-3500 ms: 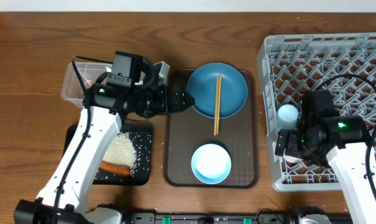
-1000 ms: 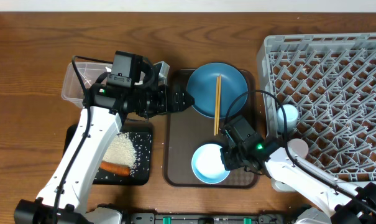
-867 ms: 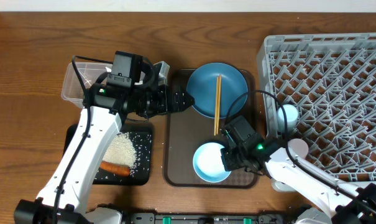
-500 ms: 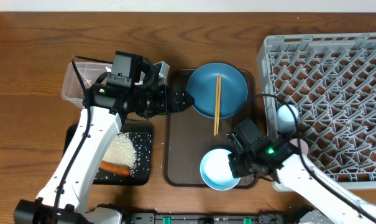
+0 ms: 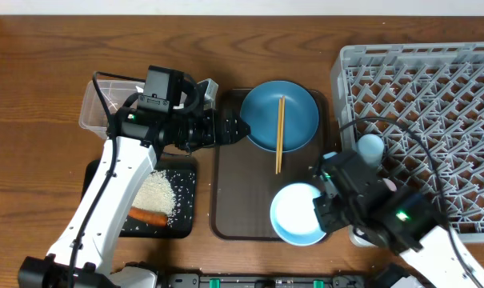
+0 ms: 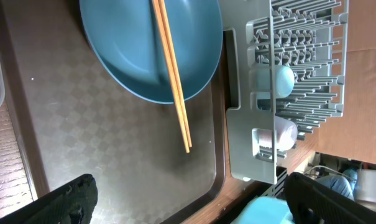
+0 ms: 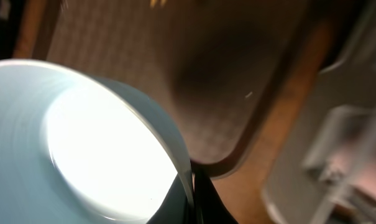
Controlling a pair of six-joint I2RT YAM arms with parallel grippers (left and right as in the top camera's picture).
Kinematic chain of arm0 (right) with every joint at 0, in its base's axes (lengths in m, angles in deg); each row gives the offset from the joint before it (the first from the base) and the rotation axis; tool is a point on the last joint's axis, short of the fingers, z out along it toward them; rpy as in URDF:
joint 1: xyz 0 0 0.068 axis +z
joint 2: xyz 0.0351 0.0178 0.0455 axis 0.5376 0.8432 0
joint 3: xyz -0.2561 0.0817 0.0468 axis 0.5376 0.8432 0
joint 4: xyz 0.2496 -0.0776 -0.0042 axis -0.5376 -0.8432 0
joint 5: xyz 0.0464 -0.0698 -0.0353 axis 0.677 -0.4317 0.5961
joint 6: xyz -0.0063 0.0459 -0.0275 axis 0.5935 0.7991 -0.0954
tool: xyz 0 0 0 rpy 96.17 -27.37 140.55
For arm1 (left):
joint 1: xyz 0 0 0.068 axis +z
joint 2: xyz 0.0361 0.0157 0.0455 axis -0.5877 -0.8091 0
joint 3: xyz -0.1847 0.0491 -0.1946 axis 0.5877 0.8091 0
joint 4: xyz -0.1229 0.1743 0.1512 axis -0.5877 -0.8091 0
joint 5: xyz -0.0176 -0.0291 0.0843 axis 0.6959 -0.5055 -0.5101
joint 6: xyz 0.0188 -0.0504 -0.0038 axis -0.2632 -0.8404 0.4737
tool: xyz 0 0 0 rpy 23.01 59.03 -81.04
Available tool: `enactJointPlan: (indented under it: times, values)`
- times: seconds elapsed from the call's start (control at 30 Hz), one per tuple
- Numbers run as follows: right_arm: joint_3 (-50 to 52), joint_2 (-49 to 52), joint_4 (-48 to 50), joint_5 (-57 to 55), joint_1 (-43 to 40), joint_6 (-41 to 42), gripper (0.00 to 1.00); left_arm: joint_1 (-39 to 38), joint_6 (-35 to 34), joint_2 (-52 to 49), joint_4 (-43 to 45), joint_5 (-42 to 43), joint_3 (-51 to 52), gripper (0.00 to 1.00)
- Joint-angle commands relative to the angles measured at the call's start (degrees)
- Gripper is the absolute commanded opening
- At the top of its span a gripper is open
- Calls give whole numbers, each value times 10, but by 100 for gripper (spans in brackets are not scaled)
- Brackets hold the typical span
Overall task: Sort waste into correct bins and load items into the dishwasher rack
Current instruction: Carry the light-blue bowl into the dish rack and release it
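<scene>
Pinching the rim of the light blue bowl (image 5: 298, 214), my right gripper (image 7: 190, 190) reaches in from the near right. The bowl sits mouth-up over the brown tray's (image 5: 234, 200) near-right corner, beside the rack (image 5: 434, 64). My left gripper (image 6: 188, 205) hovers, jaws spread wide, by the plate (image 5: 262, 120), where the chopsticks (image 5: 279, 136) lie pointing far-to-near.

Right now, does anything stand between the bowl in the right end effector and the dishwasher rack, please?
The bowl, held by the right end effector, hangs beside the dishwasher rack's left wall. Only that wall and two cups just inside it, the light blue cup and pinkish-white cup, stand in the way.
</scene>
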Motion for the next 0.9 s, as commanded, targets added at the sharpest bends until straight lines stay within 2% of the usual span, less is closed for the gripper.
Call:
enactJointPlan:
  times: [0.0,0.23,0.37,0.6,0.87]
  values:
    - [-42,-33,-2,-150,-2,-24,1,1,6,5,-1,-5,-3,98]
    - [-64,-78,58,-570,-2,-25,1,1,5,5,-1,-5,-3,98]
    - [-64,-71,166,-732,-14,-60,1,1,6,5,-1,-5,-3,98]
    - [-64,-7,449,-766,-103,-234,1,1,6,5,-1,-5,-3,98]
    - [-64,147,702,-695,-268,-389,1,1,6,5,-1,-5,-3,98]
